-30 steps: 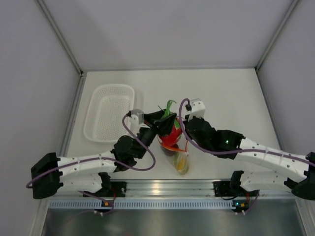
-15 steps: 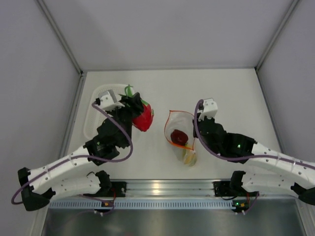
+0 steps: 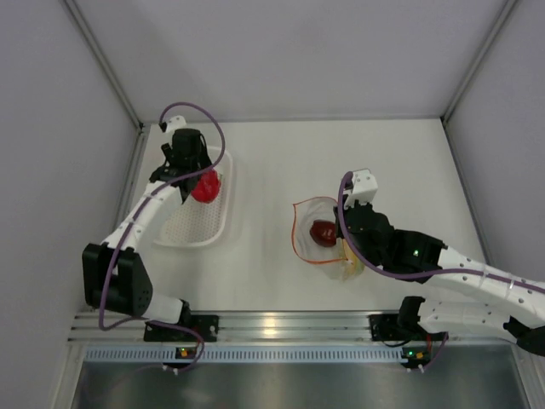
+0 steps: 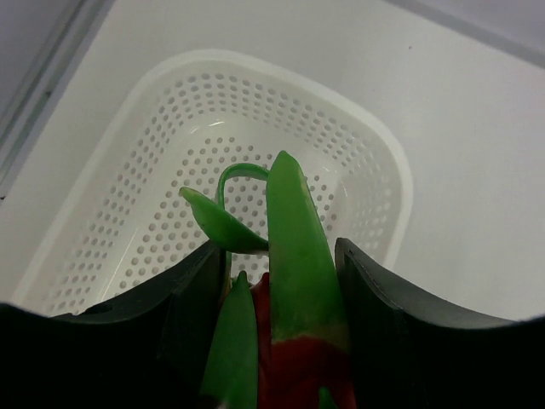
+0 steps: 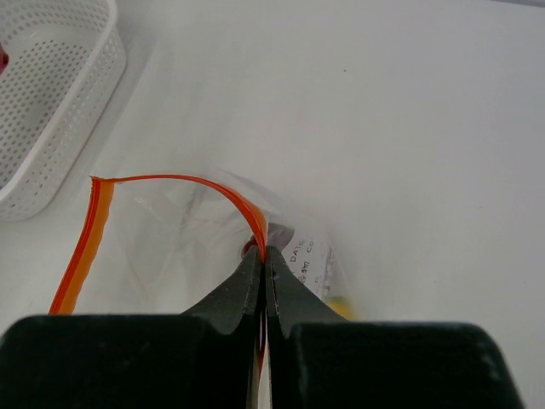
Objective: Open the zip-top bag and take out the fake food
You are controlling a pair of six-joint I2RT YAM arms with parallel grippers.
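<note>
Clamps left pincer (image 3: 197, 175) around red fruit (image 3: 205, 186), green leaves poking out between its fingers, above basket (image 3: 194, 242) at far left of desk (image 3: 272, 162). Pinches right pincer (image 5: 264, 256) tight on zip strip (image 5: 174, 179) of bag (image 3: 308, 249), lying agape right of centre with 2 inside: maroon fruit (image 3: 323, 231), yellow fruit (image 3: 351, 261).

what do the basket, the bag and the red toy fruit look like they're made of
The basket looks like hard white plastic, moulded with rows of holes and a glossy rim. The bag is thin clear film, crinkled, with an orange zip strip. The toy fruit is probably plastic or rubber: smooth, slightly shiny green leaves.
</note>
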